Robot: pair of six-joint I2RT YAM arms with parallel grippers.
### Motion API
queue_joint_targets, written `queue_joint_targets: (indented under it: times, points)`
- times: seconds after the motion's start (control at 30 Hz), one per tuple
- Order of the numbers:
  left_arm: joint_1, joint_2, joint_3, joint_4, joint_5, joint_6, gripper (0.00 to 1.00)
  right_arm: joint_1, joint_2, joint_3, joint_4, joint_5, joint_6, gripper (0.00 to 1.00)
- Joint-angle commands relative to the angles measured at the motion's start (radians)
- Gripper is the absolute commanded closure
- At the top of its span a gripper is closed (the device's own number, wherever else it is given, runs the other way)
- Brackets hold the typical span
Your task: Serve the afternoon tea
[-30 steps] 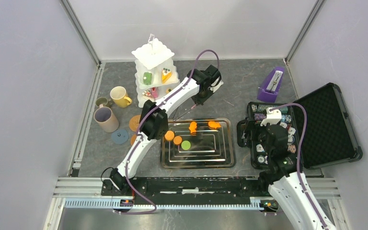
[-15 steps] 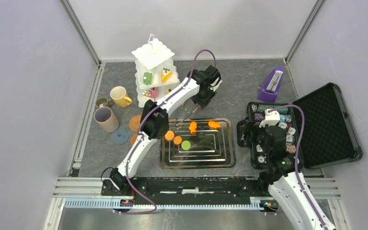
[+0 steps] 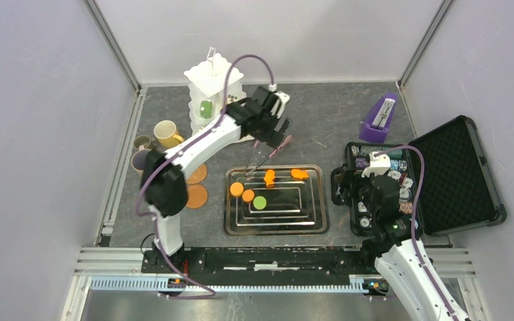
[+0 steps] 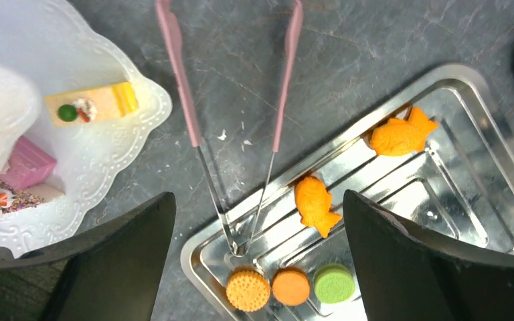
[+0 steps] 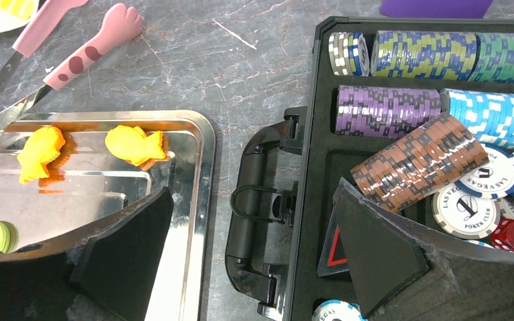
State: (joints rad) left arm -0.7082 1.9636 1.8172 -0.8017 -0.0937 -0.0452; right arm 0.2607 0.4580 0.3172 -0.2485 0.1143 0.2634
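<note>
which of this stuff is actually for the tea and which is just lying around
For the tea:
three-tier stand
toy cakes
round biscuits
fish-shaped biscuits
metal tray
pink-handled tongs
yellow mug

Just lying about:
poker chips
black case
purple metronome
red die

I work in a lab cell; plain pale panels [image 3: 40, 134] wall my grey table [image 3: 334, 114]; an aluminium rail [image 3: 274, 257] runs along its near edge.
</note>
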Motion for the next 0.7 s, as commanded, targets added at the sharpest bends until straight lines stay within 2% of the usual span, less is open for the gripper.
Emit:
queue_joint_targets:
  times: [0.0,0.17,0.3,0.67]
  points:
    - [0.039,-0.157,-0.279,0.362,0.042,-0.074,0.0,-0.002,-0.023,0.024,0.034,0.018,-0.017,0.02]
    - [0.039,-0.214,-0.488,0.618,-0.005,-0.106,0.0,-0.001,-0.034,0.015,0.031,0.014,-0.02,0.02]
    - [0.039,-0.206,-0.58,0.729,-0.018,-0.116,0.0,-0.001,-0.044,0.013,0.024,0.009,-0.021,0.02]
    - [0.036,-0.094,-0.616,0.796,-0.054,-0.079,0.0,-0.002,-0.028,0.003,0.04,0.005,-0.02,0.02]
